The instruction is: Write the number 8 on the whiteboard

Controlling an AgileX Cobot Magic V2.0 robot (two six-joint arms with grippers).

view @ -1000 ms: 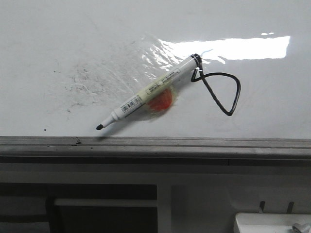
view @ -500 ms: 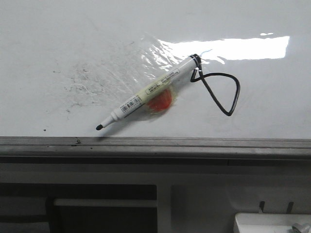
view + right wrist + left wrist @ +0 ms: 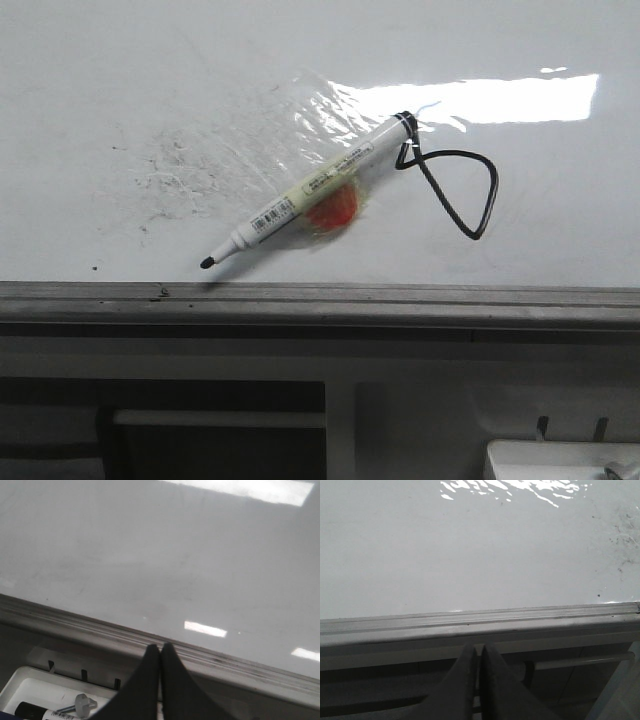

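The whiteboard (image 3: 120,80) fills the front view, glossy, with a grey metal edge rail (image 3: 300,300) along its near side. The number 8 (image 3: 455,190) is a thin black crooked loop with a small knot by the pen's rear end. A white marker pen (image 3: 305,192) lies uncapped on the board, tip toward the rail, over an orange spot (image 3: 332,208). Neither gripper shows in the front view. My left gripper (image 3: 479,647) is shut and empty, below the rail (image 3: 470,625). My right gripper (image 3: 160,648) is shut and empty, at the rail (image 3: 75,622).
Grey smudged specks (image 3: 165,175) and a crinkled clear tape patch (image 3: 330,110) lie left of and behind the pen. A white tray (image 3: 35,690) below the board's edge holds a second marker (image 3: 35,712) and a small metal screw (image 3: 82,703).
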